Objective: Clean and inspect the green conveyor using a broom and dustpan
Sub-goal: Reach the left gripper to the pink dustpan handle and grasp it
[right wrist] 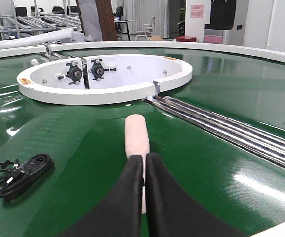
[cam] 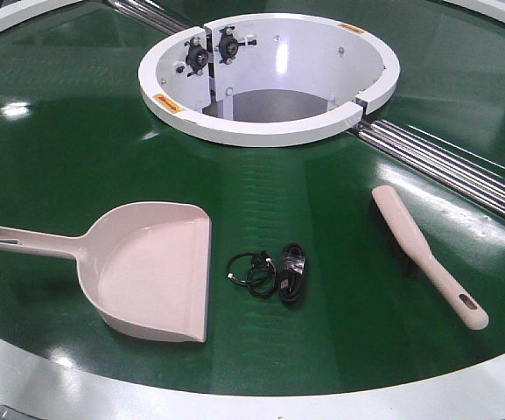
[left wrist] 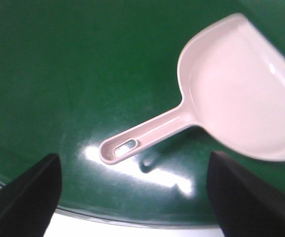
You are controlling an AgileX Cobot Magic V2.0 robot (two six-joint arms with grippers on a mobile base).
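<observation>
Black left fingers (left wrist: 28, 197) stand spread wide and empty, well above the green conveyor (left wrist: 58, 74). The dustpan (left wrist: 241, 94) lies just ahead, its handle running from between them up and right to the scoop (slot end nearest, so this arm is the closer one for it). Right fingers (right wrist: 127, 197) are drawn almost together, gripping nothing as far as I can judge; the broom (right wrist: 136, 136) lies straight ahead in line with their slit, handle end nearer. Black cables (cam: 274, 271) lie on the belt between the two tools, clear of both handles, with the white hub (cam: 270, 131) and steel rollers (cam: 445, 166) farther off.
</observation>
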